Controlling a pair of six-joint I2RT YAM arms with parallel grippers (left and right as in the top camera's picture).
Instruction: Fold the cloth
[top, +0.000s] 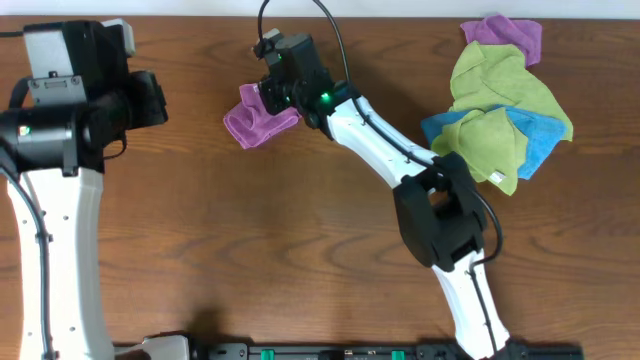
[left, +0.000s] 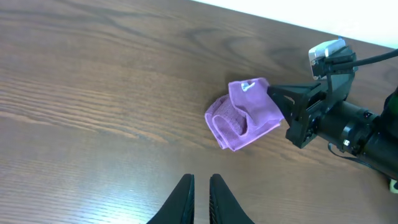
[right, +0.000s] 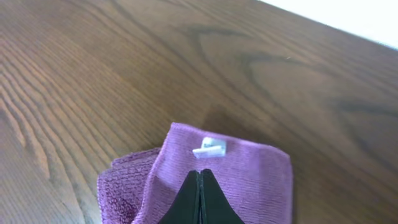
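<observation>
Brown wooden table (top: 200, 220) under me. My right gripper (right: 200, 177) is closed above the cloth (top: 255, 120); my left gripper (left: 200, 186) hangs nearly closed, empty.

Dark brown wooden table (top: 250, 230) with visible grain, filling nearly every view. Pale white wall (right: 348, 18) along its far edge. Soft, even light, faint sheen on wood.

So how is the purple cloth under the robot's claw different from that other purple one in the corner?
The first purple cloth lies bunched alone mid-table, below the right gripper. The other purple cloth sits untouched at the far corner, partly under the green cloth in the pile. Only the first one shows a white tag. Both share the same lilac colour.
</observation>
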